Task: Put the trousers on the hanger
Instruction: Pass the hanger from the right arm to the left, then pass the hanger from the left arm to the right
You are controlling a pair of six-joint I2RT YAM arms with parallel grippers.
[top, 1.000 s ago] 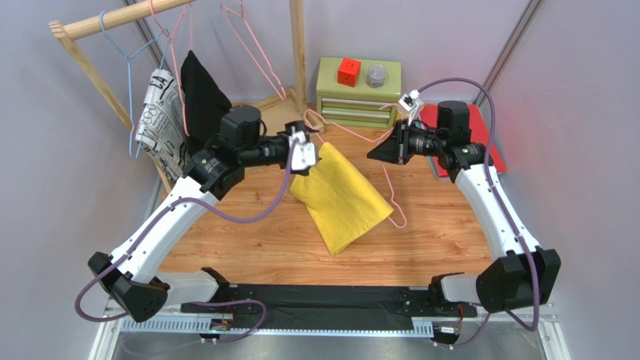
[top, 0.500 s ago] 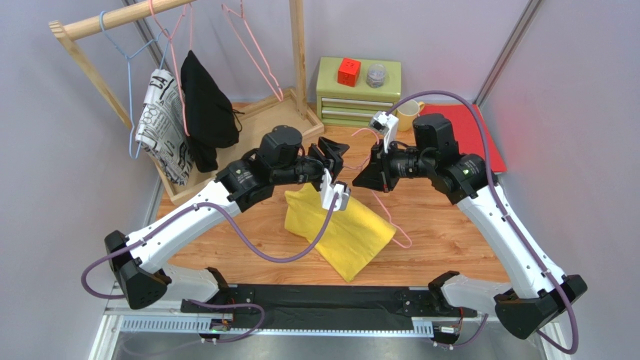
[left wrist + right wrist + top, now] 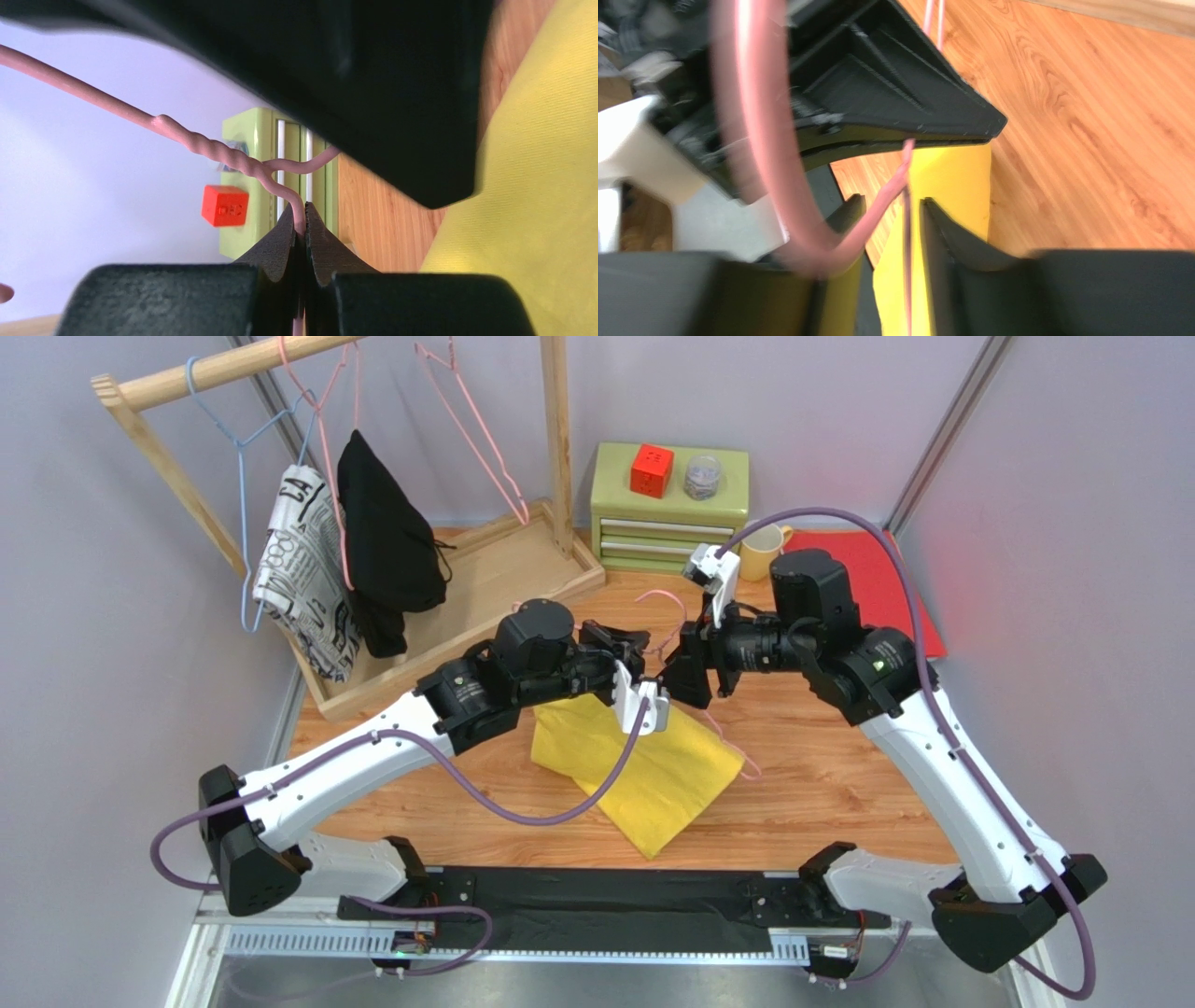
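- Mid-table tight: left gripper and right gripper nose to nose, barely a gap, hanger wire strung between them above the trousers.
- Far left blocked: rack with hung clothes.
- Far centre: drawers, mug just beside.
- Open table to the right of the trousers, near side.
- Narrower strip near left, under the left arm.

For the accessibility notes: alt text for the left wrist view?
Left gripper shut on the pink hanger wire, just below its twisted neck. Yellow trousers lie at right on the wood table; a green drawer unit and red cube sit behind.
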